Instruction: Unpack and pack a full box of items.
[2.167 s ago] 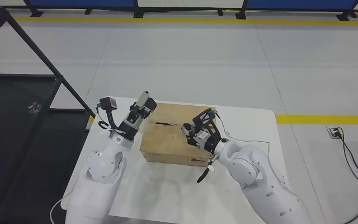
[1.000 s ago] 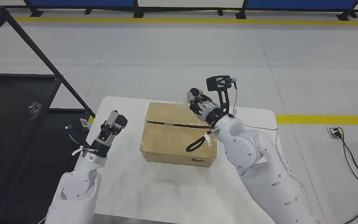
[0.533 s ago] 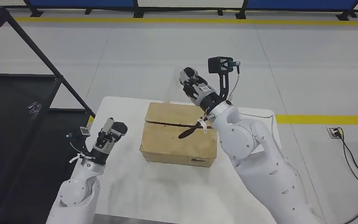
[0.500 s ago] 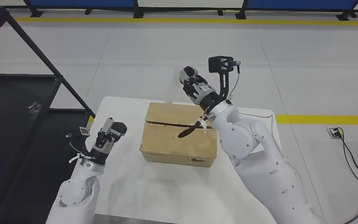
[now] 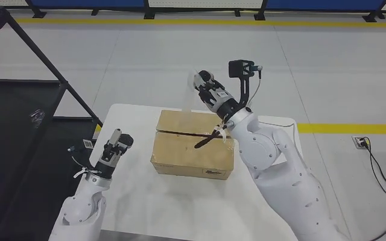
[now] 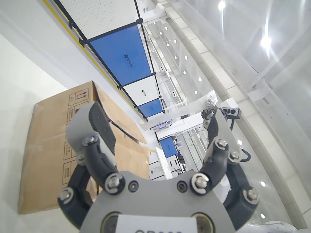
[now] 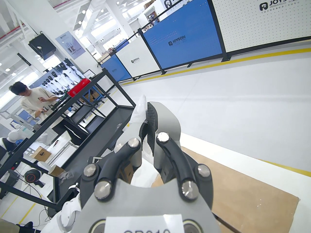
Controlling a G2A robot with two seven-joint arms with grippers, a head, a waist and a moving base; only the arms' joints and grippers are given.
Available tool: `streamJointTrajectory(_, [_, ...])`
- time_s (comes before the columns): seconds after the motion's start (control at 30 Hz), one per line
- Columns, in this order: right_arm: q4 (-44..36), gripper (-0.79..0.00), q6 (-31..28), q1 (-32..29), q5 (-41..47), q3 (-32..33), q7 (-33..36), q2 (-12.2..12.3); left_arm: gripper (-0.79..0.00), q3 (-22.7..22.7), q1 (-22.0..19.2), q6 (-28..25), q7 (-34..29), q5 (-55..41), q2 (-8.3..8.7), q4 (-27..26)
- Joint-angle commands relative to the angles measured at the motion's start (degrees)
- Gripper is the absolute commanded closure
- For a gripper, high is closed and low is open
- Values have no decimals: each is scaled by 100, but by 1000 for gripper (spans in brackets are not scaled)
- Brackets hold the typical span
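- Where a white table [image 5: 181,205] stands on a pale factory floor, a brown cardboard box [image 5: 190,150] sits on the table's far half. Its top flaps are folded shut with a dark slit between them.
- The right gripper [image 5: 201,80] is high in the air above the far edge of the box, well apart from the lid.
- Its fingers are pressed together, pinching a strip of clear plastic [image 7: 138,112]. From the left wrist camera, the strip trails down toward the far side of the box; whether it is stuck there cannot be told.
- The left gripper [image 5: 116,140] hangs over the table near the left side of the box, touching neither.
- Its fingers [image 6: 102,122] are spread wide, with only air between them.
- A black metal rack [image 5: 36,120] stands on the floor to the left of the table.
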Motion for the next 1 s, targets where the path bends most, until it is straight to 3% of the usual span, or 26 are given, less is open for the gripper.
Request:
streamJointTrajectory(0.0, [-2,0,-155,-31,65,25,-81,-8,-785,46,-1,97,59,-22,-6,-85])
streamJointTrajectory(0.17, [58,0,-913,-131,293,73,-428,-29,-785,207,-130,295,44,32,-14,-138])
streamJointTrajectory(0.37, [281,0,-1839,-139,514,56,-723,-64,-785,345,-130,563,-568,-229,10,-316])
streamJointTrajectory(0.43, [307,0,-1845,-123,528,58,-709,-67,-785,320,-134,776,-801,-309,31,-325])
streamJointTrajectory(0.83, [291,0,-1803,-249,459,74,-861,-71,-785,320,-134,776,-801,-309,31,-325])
streamJointTrajectory(0.97, [398,0,-2353,-281,384,42,-1027,-83,-785,465,-199,1199,-680,-381,16,-441])
